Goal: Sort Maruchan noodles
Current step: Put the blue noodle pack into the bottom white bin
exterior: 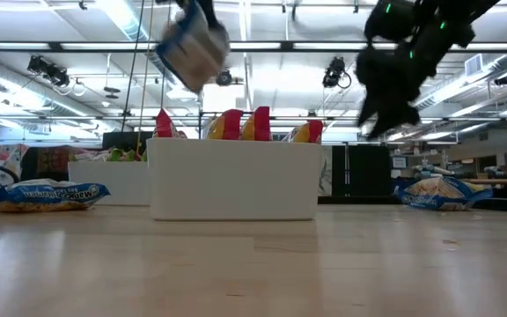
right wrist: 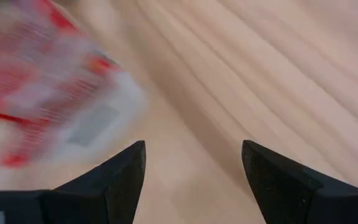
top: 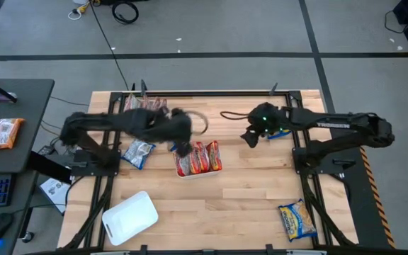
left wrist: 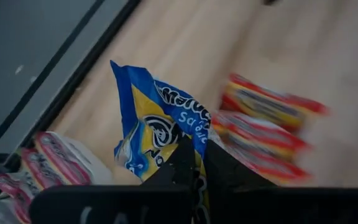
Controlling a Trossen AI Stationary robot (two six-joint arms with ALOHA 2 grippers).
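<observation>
The left gripper [left wrist: 194, 180] pinches a blue-and-yellow packet [left wrist: 160, 124] by one edge, lifted above the table so it clears the white tray [exterior: 234, 180] holding red packets [top: 198, 157]. The right gripper [right wrist: 194, 180] hovers spread, empty.

The left gripper [top: 182, 147] hangs over the far-left corner of a white tray [top: 199, 171] holding red packets [top: 199, 157]. A blue packet [top: 138, 152] lies left of it, another [top: 297, 219] near the right front. An upturned tray [top: 130, 217] sits front left. The right gripper [top: 249, 137] hovers mid-table.
</observation>
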